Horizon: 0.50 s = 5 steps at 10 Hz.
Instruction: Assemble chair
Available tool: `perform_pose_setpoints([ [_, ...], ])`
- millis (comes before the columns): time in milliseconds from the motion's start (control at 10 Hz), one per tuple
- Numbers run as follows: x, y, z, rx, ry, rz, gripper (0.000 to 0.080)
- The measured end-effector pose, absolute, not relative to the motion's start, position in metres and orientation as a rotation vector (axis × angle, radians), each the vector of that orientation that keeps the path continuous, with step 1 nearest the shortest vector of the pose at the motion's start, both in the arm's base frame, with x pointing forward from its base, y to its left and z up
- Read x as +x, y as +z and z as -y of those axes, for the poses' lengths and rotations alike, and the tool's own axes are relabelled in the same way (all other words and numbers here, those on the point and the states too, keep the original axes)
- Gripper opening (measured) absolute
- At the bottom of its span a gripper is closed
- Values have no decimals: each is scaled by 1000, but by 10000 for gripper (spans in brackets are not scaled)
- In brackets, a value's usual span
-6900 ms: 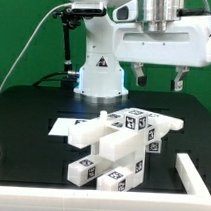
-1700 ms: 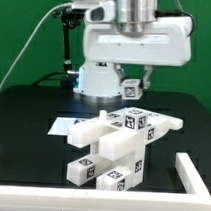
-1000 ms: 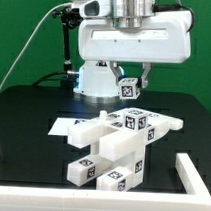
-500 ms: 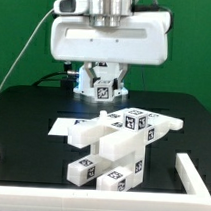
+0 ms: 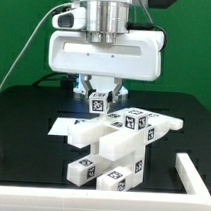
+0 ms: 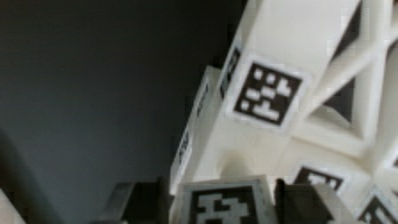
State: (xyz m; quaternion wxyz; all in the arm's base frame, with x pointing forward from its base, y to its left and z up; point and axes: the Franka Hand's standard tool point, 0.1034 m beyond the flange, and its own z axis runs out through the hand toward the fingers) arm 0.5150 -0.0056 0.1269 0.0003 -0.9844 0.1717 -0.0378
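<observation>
1. So the two-finger gripper [image 5: 97, 96] on the big glossy white robot arm [image 5: 104, 48] hangs over the black tabletop [image 5: 23, 114], just behind the furniture pile as the exterior view sees it.
2. It's closed around a small white plastic block with a black-and-white square tag [image 5: 97, 104]. The dark fingers [image 5: 82, 89] sit on either side of the block and the tag faces the camera. In the wrist view the same block [image 6: 222, 203] shows between the two dark fingertips [image 6: 139, 198], a bit blurry.
3. The partly built white plastic chair [image 5: 119, 146] sits in the middle of the tabletop, towards the front. It's a chunky stack of flat panels and posts with square tags all over it.
4. A long white bar on the chair [image 5: 96, 129] sticks out toward the exterior view's left, and a tagged flat panel [image 5: 141, 121] lies across the top.
5. The held block is above the back edge of the chair, near that top panel. Can't tell from these shots whether it's touching the chair or just hovering over it.
6. The wrist view looks down on a tagged white panel [image 6: 270, 92] of the chair, with diagonal bracing [image 6: 347, 105] visible beside it.
7. A thin flat white marker board [image 5: 64, 124] lies on the tabletop behind the chair, partly hidden by it.
8. A thin white border frame [image 5: 195, 178] runs along the tabletop's edges.
</observation>
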Motion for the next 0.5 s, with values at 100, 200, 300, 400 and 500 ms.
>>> perform_pose_setpoints([
  [100, 513, 126, 3, -3093, -126, -532, 284],
  [200, 512, 124, 1, -3096, -122, -526, 284],
  [300, 511, 121, 0, -3100, -118, -522, 284],
  [400, 512, 121, 0, -3102, -127, -518, 284],
  [500, 513, 120, 1, -3104, -137, -517, 284],
])
